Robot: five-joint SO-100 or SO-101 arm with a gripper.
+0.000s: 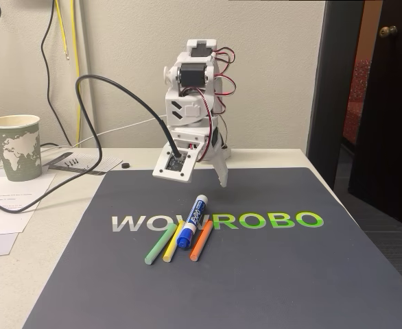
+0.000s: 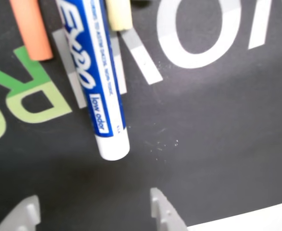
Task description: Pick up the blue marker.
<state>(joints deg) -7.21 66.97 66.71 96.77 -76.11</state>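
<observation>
While its fingers stand wide apart, the claw (image 2: 95, 211) hangs empty above the blue marker (image 2: 94, 82).

Gripper (image 2: 93, 209) downward, fingers apart

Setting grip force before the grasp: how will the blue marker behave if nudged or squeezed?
The blue marker looks like a rigid, round barrel lying flat, so it will probably roll sideways if nudged. Its glossy label suggests it may slip between the open end effector fingers. It likely weighs little.
</observation>
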